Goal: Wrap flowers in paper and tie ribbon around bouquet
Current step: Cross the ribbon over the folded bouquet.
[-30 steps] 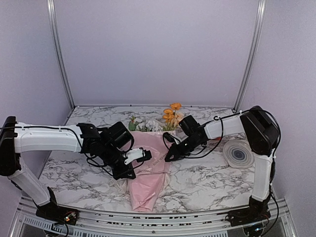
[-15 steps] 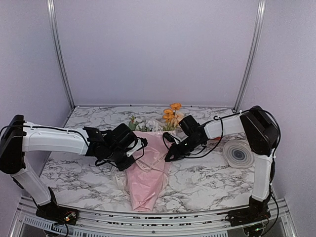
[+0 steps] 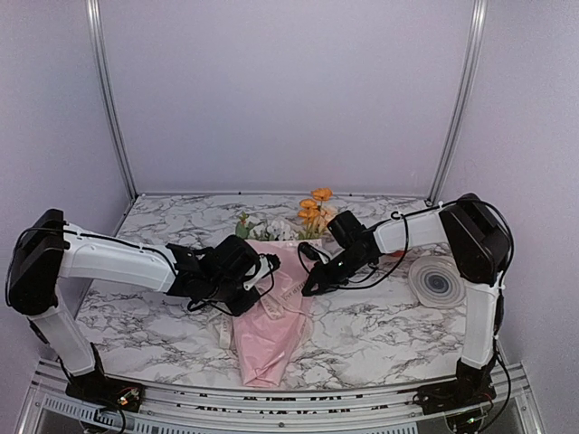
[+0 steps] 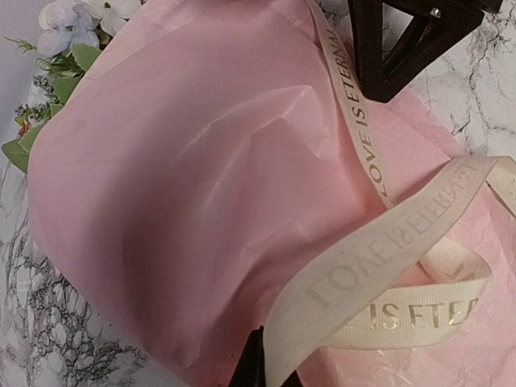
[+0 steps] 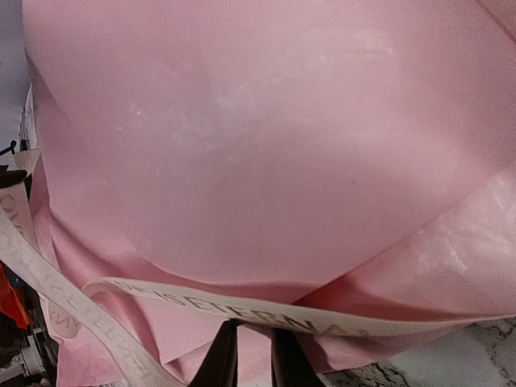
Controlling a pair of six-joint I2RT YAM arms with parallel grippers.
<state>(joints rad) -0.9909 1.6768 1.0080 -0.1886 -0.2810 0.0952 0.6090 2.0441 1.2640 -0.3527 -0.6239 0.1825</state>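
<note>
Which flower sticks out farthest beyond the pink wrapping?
The orange bloom at the very back; the white flowers sit closer to the paper.

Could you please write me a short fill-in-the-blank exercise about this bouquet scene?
The paper wrapped around the flowers is ____.
The lettering on the ribbon reads LOVE IS ____.
The left tool is shut on the ____.
Missing words: pink; ETERNAL; ribbon.

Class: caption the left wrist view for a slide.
Lettered cream ribbon loops across pink paper; pale flowers peek out top left.
</note>
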